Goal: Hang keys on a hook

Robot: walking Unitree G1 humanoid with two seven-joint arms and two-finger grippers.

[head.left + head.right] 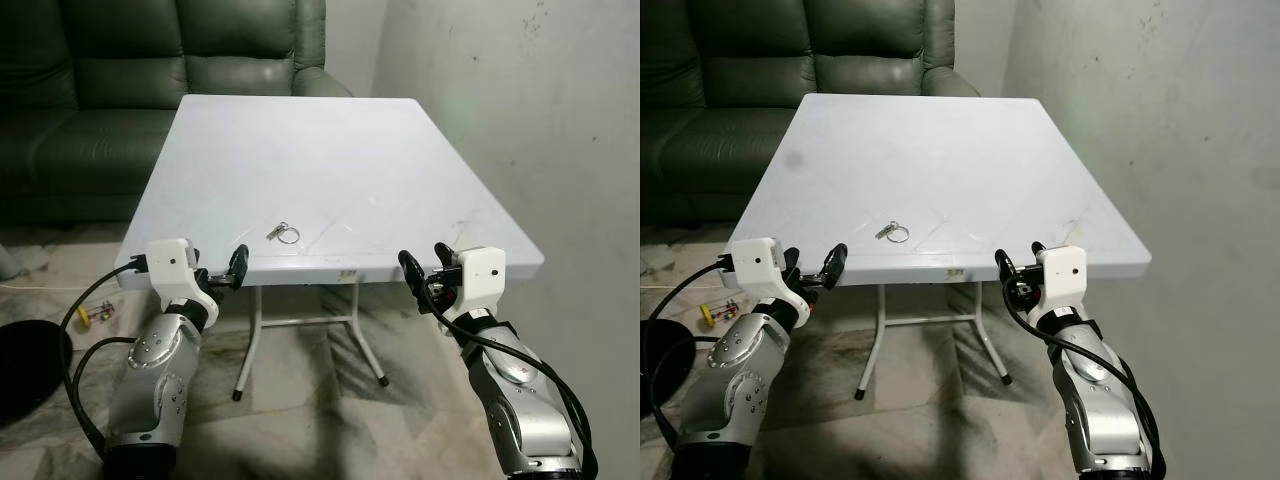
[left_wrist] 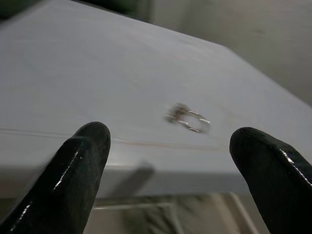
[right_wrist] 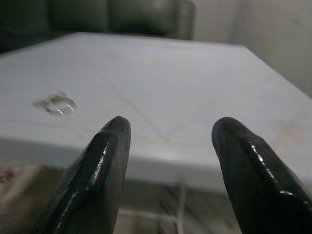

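Where the white table (image 1: 330, 150) nears its front edge, slightly left of the middle, the keys (image 1: 284, 233) are seen lying flat: a thin metal ring with a small silvery piece attached on its left side. Faint scratches and scuffs are noted on the tabletop. A dark green sofa (image 1: 120, 90) is set behind the far edge, a pale wall to the right, marbled floor tiles below. The left gripper (image 1: 236, 266) is held just off the front edge with fingers spread, nothing grasped. The right gripper (image 1: 425, 265) is held likewise near the front right corner, parted and empty.
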